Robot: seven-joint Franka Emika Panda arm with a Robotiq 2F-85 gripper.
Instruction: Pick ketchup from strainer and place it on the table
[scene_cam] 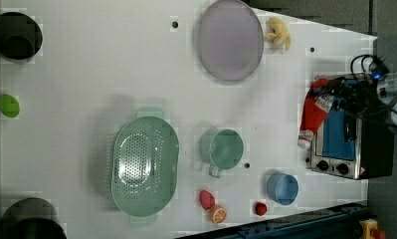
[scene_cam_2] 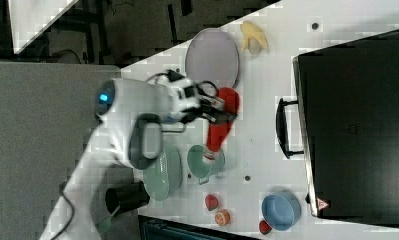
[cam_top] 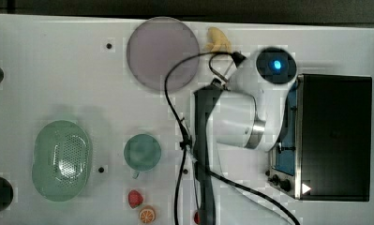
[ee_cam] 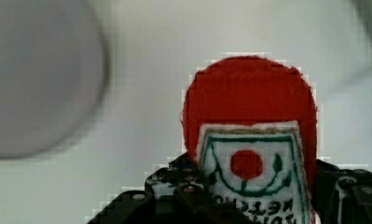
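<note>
Ketchup (scene_cam_2: 222,122) aloft, clamped in the gripper (scene_cam_2: 214,111)
Table under its cap, cup, plate (scene_cam_2: 211,56) and oven (scene_cam_2: 357,125) alongside

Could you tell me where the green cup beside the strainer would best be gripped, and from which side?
Probably by its rim, from above. In the left view the green cup stands upright with its mouth open to the camera, so one wall offers a thin edge to pinch. Its small handle points toward the left view's bottom; the opposite wall, away from the strainer, looks freest.

The white arm (scene_cam_2: 137,125) reaches toward the right view's centre, its gripper (scene_cam_2: 214,112) clamped around the ketchup (scene_cam_2: 222,125).
</note>
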